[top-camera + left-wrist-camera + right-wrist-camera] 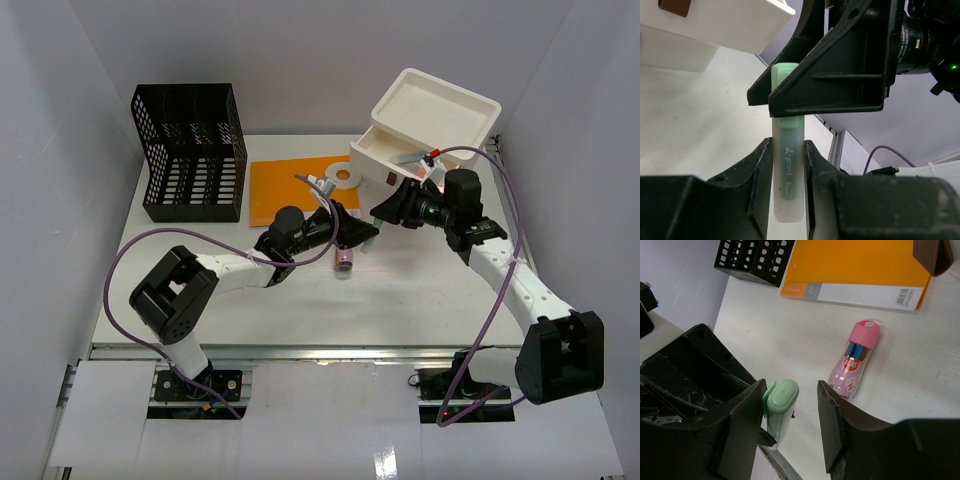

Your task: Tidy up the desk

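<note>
My left gripper [788, 150] is shut on a frosted highlighter [786, 170] with a pale green cap [785, 75] and holds it above the white desk [300, 310]. My right gripper [791, 395] is open around the cap end [782, 395]. Its left jaw is close against the cap and its right jaw stands clearly apart. In the top view the left gripper [357, 236] and the right gripper [385, 212] meet at mid-desk. The right gripper's fingers [840, 75] cover part of the cap in the left wrist view.
A pink tube [343, 262] lies on the desk just below the grippers and also shows in the right wrist view [855, 360]. An orange folder [285, 192], a white tape roll [345, 177], a black mesh file rack [190, 150] and a white drawer box [430, 125] stand behind.
</note>
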